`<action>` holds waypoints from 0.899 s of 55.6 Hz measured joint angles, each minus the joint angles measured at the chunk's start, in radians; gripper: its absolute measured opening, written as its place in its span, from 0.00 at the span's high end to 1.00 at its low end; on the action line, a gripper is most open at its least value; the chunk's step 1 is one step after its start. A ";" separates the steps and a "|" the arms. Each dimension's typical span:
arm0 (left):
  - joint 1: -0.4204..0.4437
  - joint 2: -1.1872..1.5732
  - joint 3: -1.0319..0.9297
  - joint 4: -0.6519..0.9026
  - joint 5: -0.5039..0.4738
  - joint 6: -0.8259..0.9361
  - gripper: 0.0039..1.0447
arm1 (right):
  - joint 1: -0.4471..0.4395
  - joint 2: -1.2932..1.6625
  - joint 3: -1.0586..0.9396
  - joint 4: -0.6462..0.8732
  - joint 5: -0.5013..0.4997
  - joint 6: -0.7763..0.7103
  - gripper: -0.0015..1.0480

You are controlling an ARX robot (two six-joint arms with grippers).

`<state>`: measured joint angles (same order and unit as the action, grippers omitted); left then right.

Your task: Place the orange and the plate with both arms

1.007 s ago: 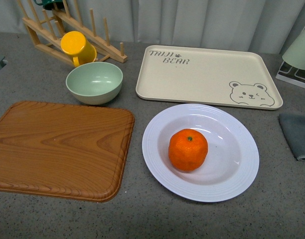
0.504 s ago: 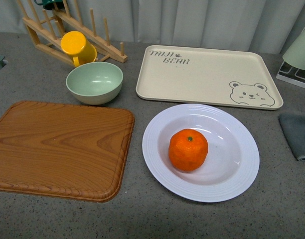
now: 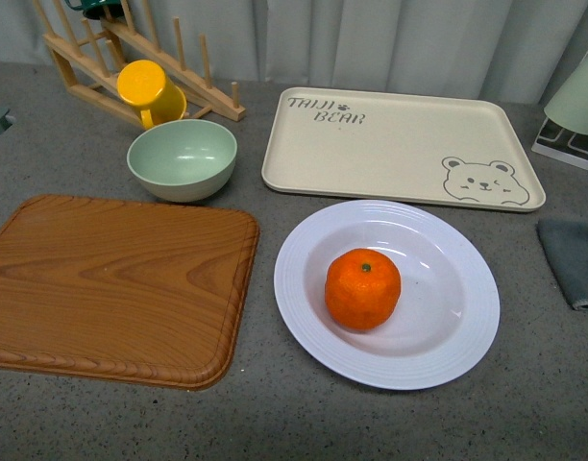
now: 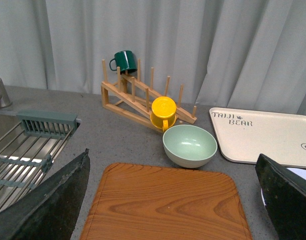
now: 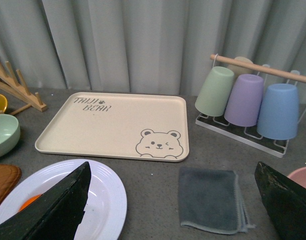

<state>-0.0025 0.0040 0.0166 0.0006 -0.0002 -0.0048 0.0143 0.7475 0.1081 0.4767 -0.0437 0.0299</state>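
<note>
The orange (image 3: 362, 288) rests in the hollow of the white ridged plate (image 3: 457, 336), which lies on the grey counter just in front of the bear tray. Neither arm shows in the front view. My left gripper (image 4: 173, 200) hangs open above the wooden board (image 4: 168, 205), its dark fingers (image 4: 53, 205) wide apart with nothing between them. My right gripper (image 5: 173, 205) is open too, over a grey cloth (image 5: 210, 200). In the right wrist view the plate's rim (image 5: 105, 192) shows, and a sliver of the orange (image 5: 28, 202) peeks past one finger.
A wooden board (image 3: 116, 283) lies left of the plate. Behind stand a pale green bowl (image 3: 183, 158), a yellow cup (image 3: 150, 88) on a wooden rack (image 3: 92, 58), and the beige bear tray (image 3: 400, 144). A cup stand (image 5: 253, 100) and sink (image 4: 18, 145) flank the scene.
</note>
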 joint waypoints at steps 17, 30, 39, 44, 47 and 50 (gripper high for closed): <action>0.000 0.000 0.000 0.000 0.000 0.000 0.06 | -0.117 0.723 0.269 -0.013 -0.276 0.183 0.09; 0.000 0.000 0.000 0.000 0.000 0.000 0.06 | -0.170 1.074 0.488 -0.171 -0.541 0.311 0.09; 0.000 0.000 0.000 0.000 0.000 0.000 0.06 | -0.161 1.218 0.566 -0.173 -0.673 0.417 0.09; 0.000 0.000 0.000 0.000 0.000 0.000 0.06 | -0.145 1.298 0.612 -0.165 -0.706 0.474 0.09; 0.000 0.000 0.000 0.000 0.000 0.000 0.06 | -0.130 1.361 0.635 -0.126 -0.736 0.528 0.09; 0.000 0.000 0.000 0.000 0.000 0.000 0.06 | -0.120 1.401 0.647 -0.098 -0.749 0.556 0.09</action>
<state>-0.0025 0.0040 0.0166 0.0006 0.0002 -0.0048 -0.1055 2.1483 0.7555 0.3786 -0.7929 0.5858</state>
